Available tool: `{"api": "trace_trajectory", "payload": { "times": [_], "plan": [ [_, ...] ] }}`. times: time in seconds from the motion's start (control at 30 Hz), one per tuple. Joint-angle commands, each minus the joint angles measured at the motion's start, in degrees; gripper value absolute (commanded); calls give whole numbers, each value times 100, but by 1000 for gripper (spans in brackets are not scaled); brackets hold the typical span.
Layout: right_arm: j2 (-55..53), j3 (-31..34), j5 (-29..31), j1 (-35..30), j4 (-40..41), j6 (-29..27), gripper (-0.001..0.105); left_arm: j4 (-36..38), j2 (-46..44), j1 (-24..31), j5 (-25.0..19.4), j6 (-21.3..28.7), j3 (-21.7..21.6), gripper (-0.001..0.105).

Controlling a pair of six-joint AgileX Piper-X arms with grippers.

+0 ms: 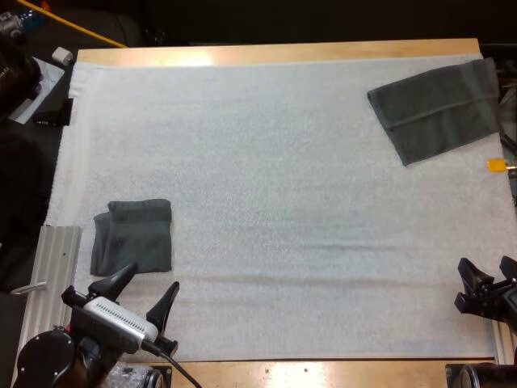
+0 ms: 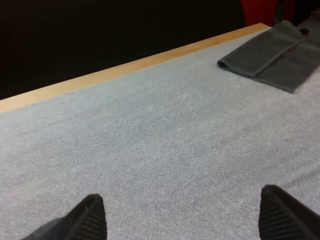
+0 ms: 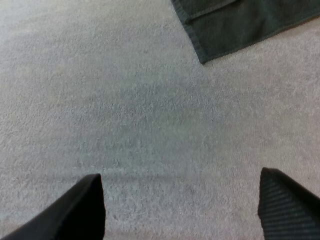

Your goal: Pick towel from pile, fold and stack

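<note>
White mat (image 1: 283,202) covers the wooden surface (image 1: 283,52).

High view: a folded towel (image 1: 132,237), dark grey-green, lies on the mat at its near left side. A second, flat towel (image 1: 436,109) lies spread and skewed at the far right corner, well apart from the first. The left fingers (image 1: 166,303) stand apart, holding nothing, just on the near side of the folded towel. One fingertip is at the towel's near edge; whether it touches, I cannot tell. The right fingers (image 1: 472,279) stand apart at the near right edge of the mat, holding nothing, well clear of the flat towel.

Left wrist view: left fingers (image 2: 90,220) spread wide over bare mat (image 2: 150,150), nothing between them. The flat towel (image 2: 272,57) lies far ahead, by the surface's wooden edge (image 2: 125,67).

Right wrist view: right fingers (image 3: 287,207) spread wide over bare mat (image 3: 125,100), nothing between them. A corner of the flat towel (image 3: 240,20) lies ahead, well apart from the fingertips.
</note>
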Motion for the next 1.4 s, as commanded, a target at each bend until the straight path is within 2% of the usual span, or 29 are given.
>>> {"api": "trace_trajectory", "payload": {
  "times": [0.0, 0.3, 0.5, 0.83, 0.93, 1.37],
  "plan": [
    [103, -141, -97, 0, -5, -57, 63, -68, 32, -22, 74, -30, -81, 62],
    [911, -723, -579, -12, -98, -111, 63, -159, 412, -218, 415, -27, -386, 62],
    [1830, -1099, -872, -2, -534, 53, 63, -269, 681, -353, 587, -20, -573, 62],
    [3929, -1367, -525, 69, -2269, 1310, 63, -306, 807, -298, 668, -29, -635, 62],
    [3918, -1464, -503, 33, -2048, 1282, 63, -358, 789, -337, 628, -46, -625, 62],
    [6469, -2380, 241, 218, -2627, 2565, 63, -374, 819, -343, 633, -97, -623, 62]
  ]
}}
